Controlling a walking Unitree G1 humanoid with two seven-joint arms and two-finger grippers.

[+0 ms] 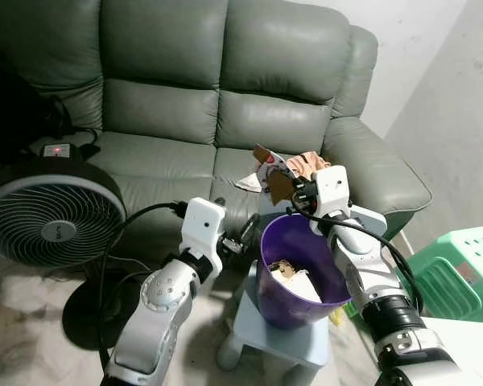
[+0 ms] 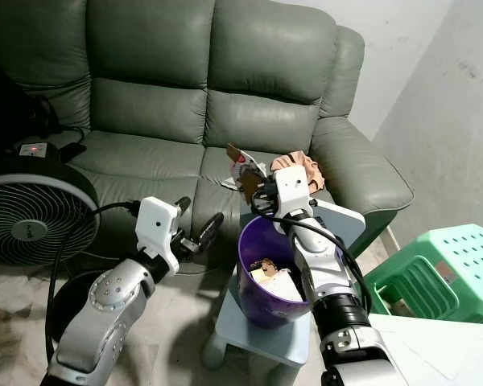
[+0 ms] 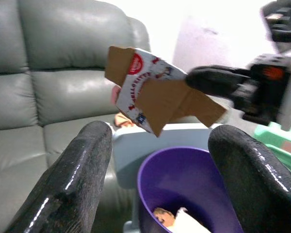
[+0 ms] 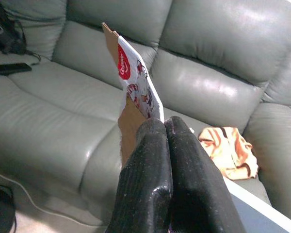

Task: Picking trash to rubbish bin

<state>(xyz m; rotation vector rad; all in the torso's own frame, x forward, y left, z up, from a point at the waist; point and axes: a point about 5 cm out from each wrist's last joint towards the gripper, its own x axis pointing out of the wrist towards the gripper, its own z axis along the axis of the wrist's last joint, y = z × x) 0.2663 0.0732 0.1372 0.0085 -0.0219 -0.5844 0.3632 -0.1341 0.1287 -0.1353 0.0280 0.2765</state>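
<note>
1. Two hands are up: the right hand [image 2: 256, 191] has its fingers [image 4: 160, 165] pressed together on one flattened carton [image 3: 153, 92], and the left hand [image 1: 240, 235] has its fingers [image 3: 77, 170] spread apart with nothing between them.
2. One carton, brown card inside and white with red print outside, sticks up from the right hand's fingertips, just above the rim of the bin [image 1: 294, 277].
3. One purple bin stands directly below the right hand and just beside the left hand's fingertips; inside it lie a few scraps of paper and card [image 1: 294, 277], too jumbled to count.
4. A round red logo [image 4: 123, 68] shows on the carton; its lettering is too blurred to read.
5. One pale blue stool [image 2: 258, 334] carries the bin, under both hands.
6. One striped orange cloth [image 4: 228, 148] lies on the sofa [image 1: 161, 104] just beyond the right hand.
7. One grey-green leather sofa fills the space behind both hands; one black fan [image 1: 48, 225] stands on the floor out past the left arm, and one green plastic stool [image 2: 447, 269] stands out past the right arm by a pale wall.
</note>
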